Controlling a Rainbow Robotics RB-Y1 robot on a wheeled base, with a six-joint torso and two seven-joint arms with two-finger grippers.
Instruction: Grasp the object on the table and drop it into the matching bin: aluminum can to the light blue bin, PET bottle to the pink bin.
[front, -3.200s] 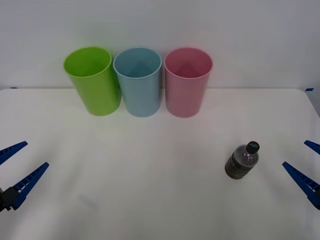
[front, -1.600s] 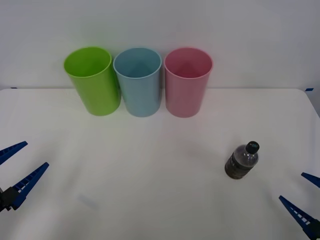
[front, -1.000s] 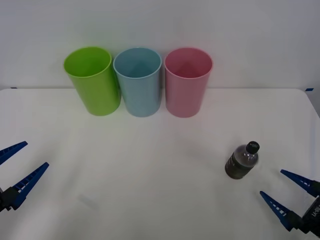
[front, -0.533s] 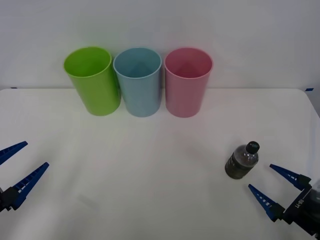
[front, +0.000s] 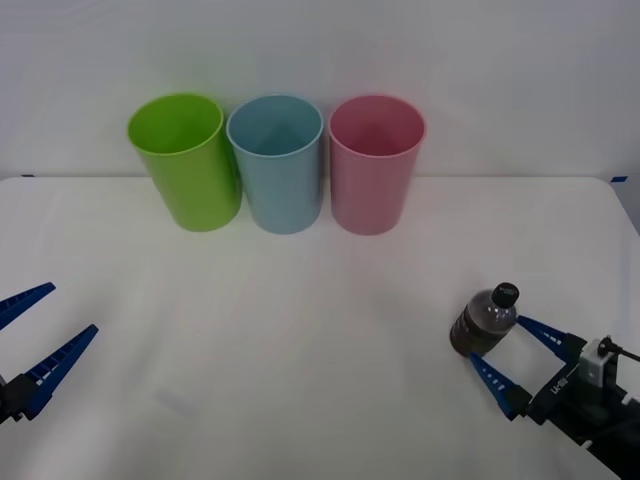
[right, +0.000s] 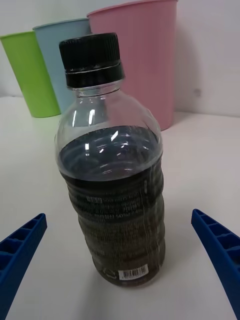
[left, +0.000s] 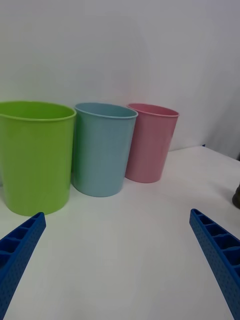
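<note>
A small clear PET bottle (front: 484, 322) with dark contents and a black cap stands upright on the white table (front: 320, 330) at the right; it also shows close up as the bottle (right: 112, 165) in the right wrist view. My right gripper (front: 497, 350) is open, its blue fingers reaching to either side of the bottle's base without touching it. The pink bin (front: 376, 163) stands at the back, with the light blue bin (front: 277, 162) beside it. My left gripper (front: 30, 332) hangs open at the table's left edge.
A lime green bin (front: 185, 160) stands left of the light blue one in the back row. In the left wrist view the green bin (left: 32, 155), blue bin (left: 104, 147) and pink bin (left: 151, 141) stand ahead. White wall behind the table.
My right gripper has moved in from the right edge toward the bottle, its open fingers now flanking it. The left arm and the bottle have stayed still.
</note>
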